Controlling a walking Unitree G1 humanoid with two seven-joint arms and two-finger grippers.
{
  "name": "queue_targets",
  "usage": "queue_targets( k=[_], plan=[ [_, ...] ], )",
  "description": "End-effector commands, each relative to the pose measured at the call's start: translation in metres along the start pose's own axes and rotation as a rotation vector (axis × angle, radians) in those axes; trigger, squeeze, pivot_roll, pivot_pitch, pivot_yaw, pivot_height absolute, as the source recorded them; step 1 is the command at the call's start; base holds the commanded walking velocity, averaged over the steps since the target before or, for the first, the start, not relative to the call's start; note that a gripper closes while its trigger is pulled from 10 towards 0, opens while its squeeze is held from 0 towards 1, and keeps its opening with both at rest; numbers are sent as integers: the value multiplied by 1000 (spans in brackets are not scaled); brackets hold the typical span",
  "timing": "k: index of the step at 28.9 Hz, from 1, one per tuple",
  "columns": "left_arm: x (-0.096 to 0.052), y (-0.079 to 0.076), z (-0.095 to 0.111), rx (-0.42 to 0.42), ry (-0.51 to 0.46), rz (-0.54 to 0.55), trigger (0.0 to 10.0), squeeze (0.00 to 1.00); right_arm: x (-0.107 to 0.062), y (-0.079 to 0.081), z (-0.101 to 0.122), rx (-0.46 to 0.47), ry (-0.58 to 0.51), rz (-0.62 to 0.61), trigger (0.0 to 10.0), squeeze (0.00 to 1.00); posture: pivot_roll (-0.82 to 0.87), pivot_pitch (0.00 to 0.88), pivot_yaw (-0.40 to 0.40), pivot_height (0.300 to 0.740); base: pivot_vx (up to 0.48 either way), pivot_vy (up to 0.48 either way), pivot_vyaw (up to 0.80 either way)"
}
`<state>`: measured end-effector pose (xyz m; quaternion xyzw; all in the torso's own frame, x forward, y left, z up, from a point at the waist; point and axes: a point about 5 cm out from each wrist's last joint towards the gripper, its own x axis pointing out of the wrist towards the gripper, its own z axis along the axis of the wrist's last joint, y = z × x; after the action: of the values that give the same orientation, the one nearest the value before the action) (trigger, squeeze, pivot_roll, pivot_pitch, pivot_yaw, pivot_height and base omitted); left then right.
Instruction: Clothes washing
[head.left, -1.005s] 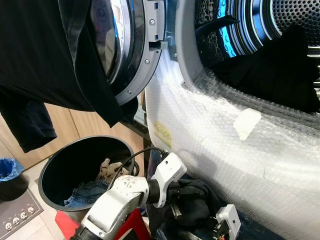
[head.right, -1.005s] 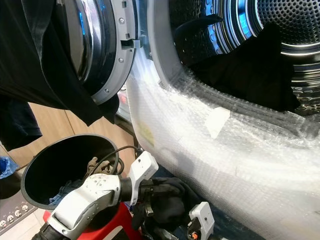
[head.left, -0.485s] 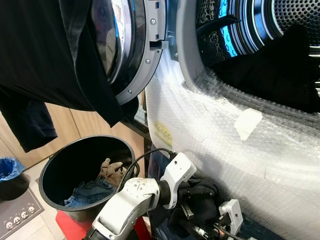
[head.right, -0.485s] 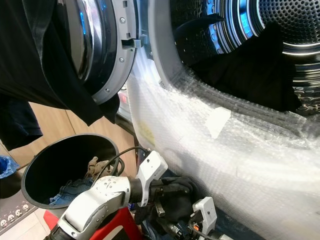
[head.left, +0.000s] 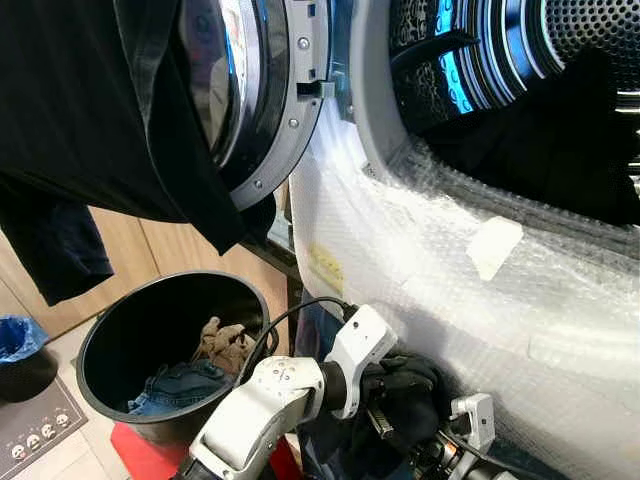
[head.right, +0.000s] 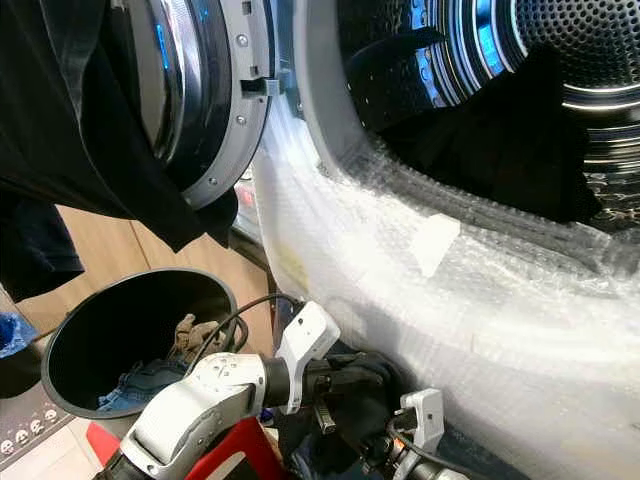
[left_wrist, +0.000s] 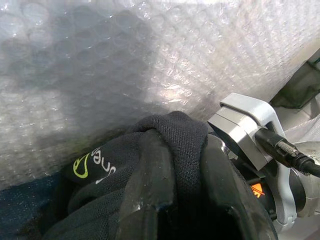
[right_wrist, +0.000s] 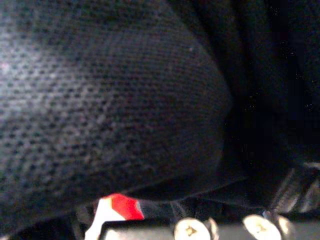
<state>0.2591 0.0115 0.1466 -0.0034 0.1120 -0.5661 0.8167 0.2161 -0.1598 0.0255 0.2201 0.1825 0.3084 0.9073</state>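
While the left hand (head.left: 385, 400) grips a black garment (head.left: 405, 395), the bin (head.left: 110, 335) holds jeans (head.left: 180, 385); right hand's state unclear

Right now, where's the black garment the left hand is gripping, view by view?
Left eye view: black garment at bottom centre, in the left hand.
Right eye view: bottom centre, same grip.
Left wrist view: bunched at the hand's tip.
Right wrist view: close-up of its mesh weave.
Shared landmark: bubble wrap just behind it, in both eye views and the left wrist view.
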Motion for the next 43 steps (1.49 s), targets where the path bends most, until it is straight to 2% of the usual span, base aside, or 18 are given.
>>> queue_targets(
  k=[1, 15, 28, 29, 30, 31, 35, 42, 43],
  plan=[
    [1, -8, 15, 53, -33, -53, 0, 0, 0, -1, 3, 7, -25, -5, 0, 0, 160, 0, -11, 740, 0, 0, 0],
    [1, -14, 21, 49, -49, -98, 0, 0, 0, 6, 10, 30, -88, 44, 0, 0, 149, 0, -11, 740, 0, 0, 0],
    [-4, -10, 20, 77, -19, -60, 0, 0, 0, 10, 16, 47, -110, 83, 0, 0, 158, 0, -17, 740, 0, 0, 0],
    [-4, -9, 23, 72, -29, -46, 1412, 0, 0, 10, 16, 44, -107, 85, 0, 0, 158, 0, -19, 740, 0, 0, 0],
    [-4, -8, 24, 77, -31, -40, 4235, 0, 0, 11, 16, 43, -106, 90, 0, 0, 158, 0, -19, 740, 0, 0, 0],
    [-4, -8, 26, 85, -32, -38, 10000, 0, 0, 11, 16, 43, -104, 95, 0, 0, 161, 0, -20, 740, 0, 0, 0],
    [-7, -9, 26, 107, -28, -45, 10000, 0, 0, 13, 15, 46, -96, 109, 0, 0, 161, 0, -21, 740, 0, 0, 0],
    [-14, -6, 23, 89, -20, -24, 10000, 0, -1, 15, 15, 47, -93, 132, 0, 0, 153, 0, -17, 740, 0, 0, 0],
    [-16, -4, 24, 88, -27, -22, 10000, 745, -1, 15, 14, 40, -79, 140, 0, 0, 154, 0, -18, 740, 0, 0, 0]
  ],
)
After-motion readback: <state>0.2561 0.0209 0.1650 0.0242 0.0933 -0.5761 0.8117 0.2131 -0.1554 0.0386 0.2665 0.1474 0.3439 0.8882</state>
